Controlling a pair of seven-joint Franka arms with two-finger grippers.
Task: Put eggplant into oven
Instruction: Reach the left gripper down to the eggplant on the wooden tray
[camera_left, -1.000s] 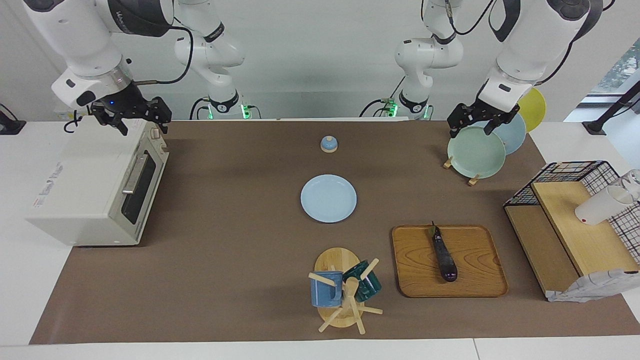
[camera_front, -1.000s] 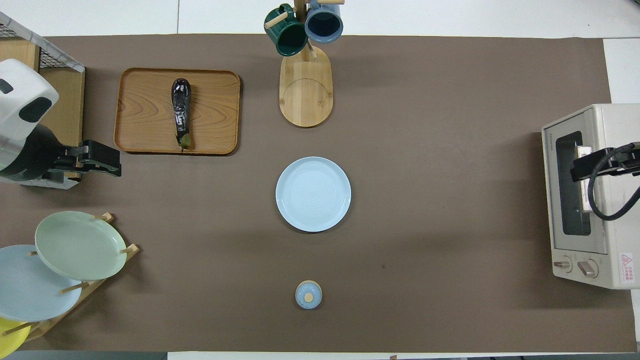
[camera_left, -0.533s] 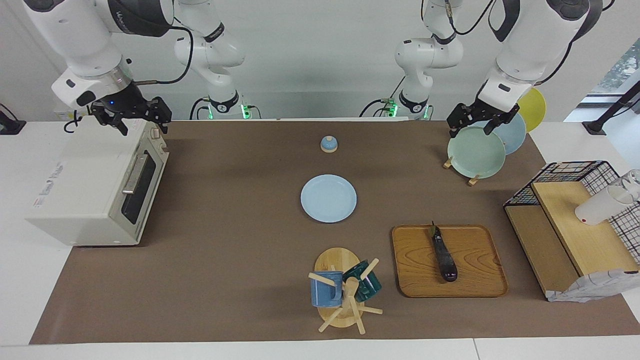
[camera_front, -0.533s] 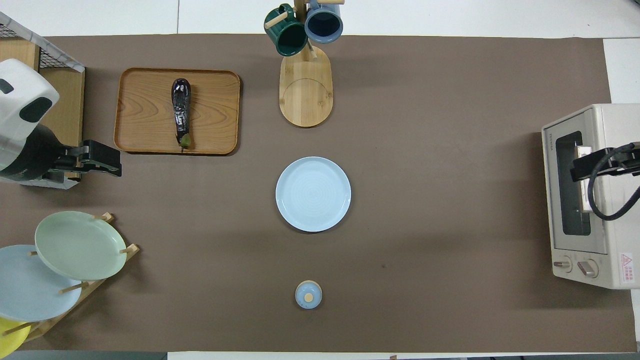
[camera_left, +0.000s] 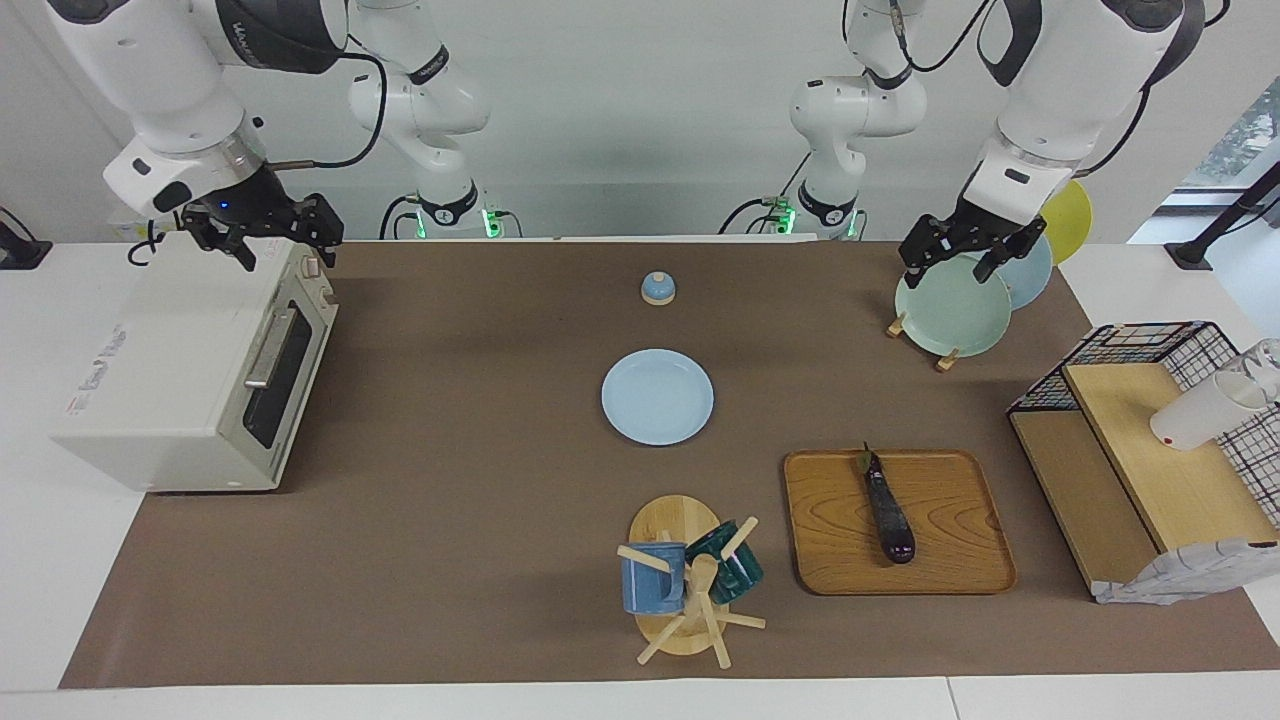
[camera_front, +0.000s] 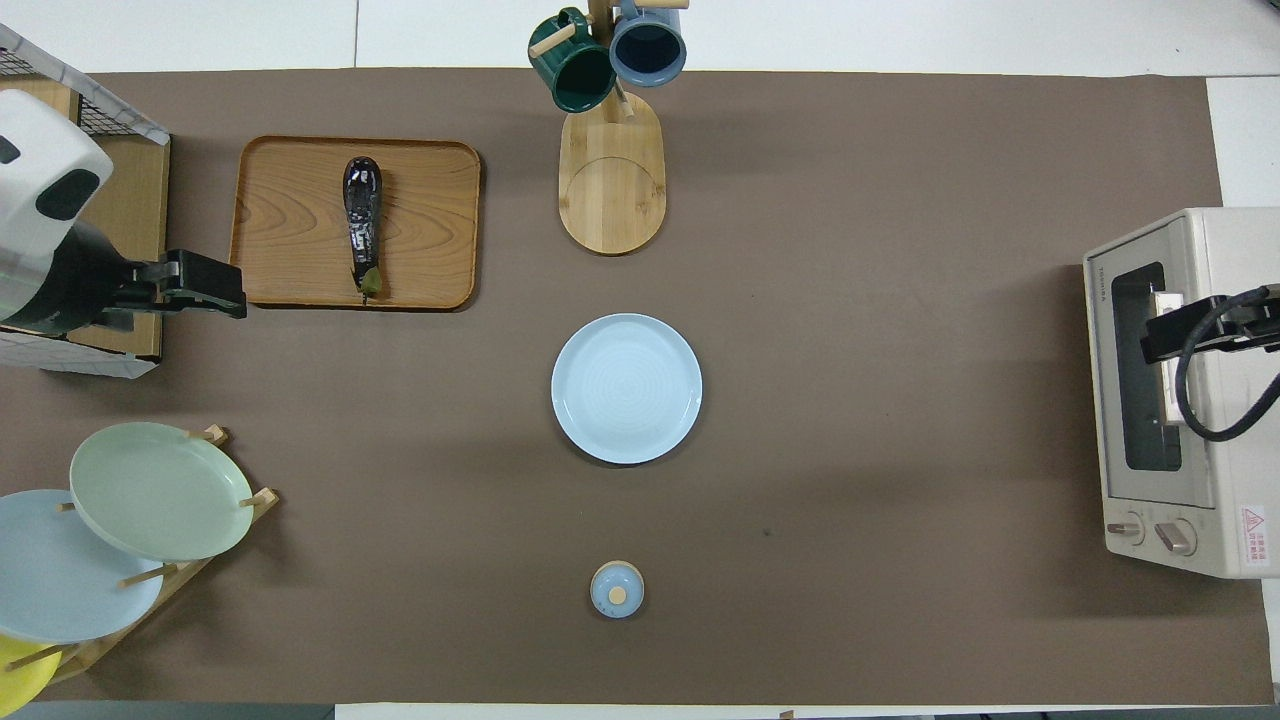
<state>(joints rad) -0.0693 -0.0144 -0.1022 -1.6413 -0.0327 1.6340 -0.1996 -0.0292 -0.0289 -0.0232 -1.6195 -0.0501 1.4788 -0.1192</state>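
The slender, glossy dark purple eggplant (camera_left: 887, 510) (camera_front: 361, 237) lies lengthwise on the rounded rectangular wooden tray (camera_left: 960, 575) (camera_front: 430, 200), its small green stem pointing toward the robots, untouched by either arm. The tray sits toward the left arm's end of the brown table mat (camera_left: 450, 480) (camera_front: 900, 300), farther from the robots than the round pale blue plate (camera_left: 657, 396) (camera_front: 626, 388) at the middle of the mat. The boxy cream-white toaster oven (camera_left: 190, 380) (camera_front: 1180, 390) stands at the right arm's end of the table, well apart from the eggplant, its dark glass door shut and facing the mat. The right gripper (camera_left: 268, 238) (camera_front: 1165, 335) hangs over the top of the oven with its fingers spread and nothing between them. The left gripper (camera_left: 952, 252) (camera_front: 205, 290) is up in the air near the edge of the tray closest to the robots, its fingers likewise spread and empty. Beside the tray, a wooden mug tree (camera_left: 690, 600) (camera_front: 611, 180) carries a blue mug (camera_left: 652, 580) (camera_front: 648, 45) and a dark green mug (camera_left: 730, 566) (camera_front: 571, 68). Nearer to the robots than the plate sits a small blue domed lid with a wooden knob (camera_left: 657, 288) (camera_front: 617, 590).
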